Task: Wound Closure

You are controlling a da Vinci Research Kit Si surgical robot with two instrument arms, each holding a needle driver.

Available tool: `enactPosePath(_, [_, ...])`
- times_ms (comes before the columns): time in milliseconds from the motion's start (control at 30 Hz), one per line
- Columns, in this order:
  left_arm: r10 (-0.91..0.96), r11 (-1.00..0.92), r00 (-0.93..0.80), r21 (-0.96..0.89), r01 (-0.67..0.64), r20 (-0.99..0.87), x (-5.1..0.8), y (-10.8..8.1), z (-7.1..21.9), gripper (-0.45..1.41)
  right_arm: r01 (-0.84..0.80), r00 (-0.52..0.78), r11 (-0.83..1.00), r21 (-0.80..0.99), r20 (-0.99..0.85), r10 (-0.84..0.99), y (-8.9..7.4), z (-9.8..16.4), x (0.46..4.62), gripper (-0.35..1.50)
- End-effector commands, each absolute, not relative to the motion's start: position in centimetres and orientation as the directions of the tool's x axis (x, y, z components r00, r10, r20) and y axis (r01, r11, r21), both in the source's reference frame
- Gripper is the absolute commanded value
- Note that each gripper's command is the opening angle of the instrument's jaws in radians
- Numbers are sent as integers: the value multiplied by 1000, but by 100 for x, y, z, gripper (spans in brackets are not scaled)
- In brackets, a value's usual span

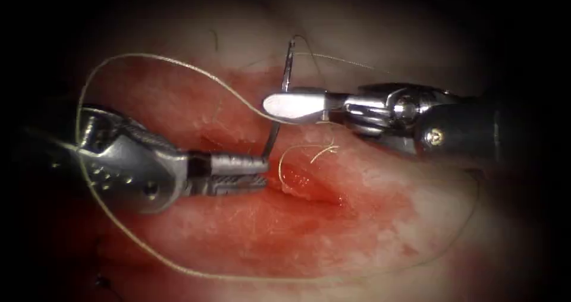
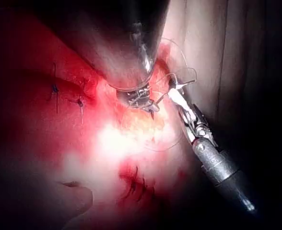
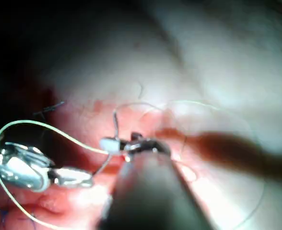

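My right tool [image 1: 279, 106] comes in from the right and is shut on the curved needle [image 1: 287, 70] about mid-curve. The needle stands nearly upright above the tissue [image 1: 238, 230], clear of it. Its lower end reaches the tip of my left tool [image 1: 263, 172], whose jaws are slightly parted beside it, just left of the cut [image 1: 309, 189]. Pale thread [image 1: 148, 56] sweeps in a wide loop from the right jaws over my left tool and along the tissue's near side. In the right wrist view, the right tool [image 3: 113, 143] holds the needle [image 3: 115, 124], with the left tool [image 3: 76, 176] close by.
A short curled thread end [image 1: 300, 154] lies in the cut, which is wet with red fluid. Dark finished stitches [image 2: 136, 184] and two more [image 2: 54, 88] show in the left wrist view, with the right tool [image 2: 177, 96] beside my left tool [image 2: 148, 103].
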State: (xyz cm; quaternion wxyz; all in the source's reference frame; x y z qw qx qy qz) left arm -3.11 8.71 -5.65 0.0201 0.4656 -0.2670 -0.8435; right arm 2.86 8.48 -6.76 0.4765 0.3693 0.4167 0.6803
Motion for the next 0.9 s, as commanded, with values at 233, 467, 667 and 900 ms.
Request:
enactPosePath(233, [-292,-855,-563,475,-208,-773,-317,868,-563,-35,-330,-301,-267,905,168,939,845,-662,307,-18])
enactPosePath(467, [-302,-855,-554,477,-202,-776,-319,868,-564,-30,-348,-287,-231,909,131,949,843,-663,291,-35])
enactPosePath(667, [-204,-906,-466,346,-243,-861,-330,868,-571,47,-358,-223,-59,932,-23,975,833,-656,263,-35])
enactPosePath(900, [125,-959,-367,-18,-281,-922,-331,864,-587,77,-353,-211,146,924,-231,950,821,-646,246,-35])
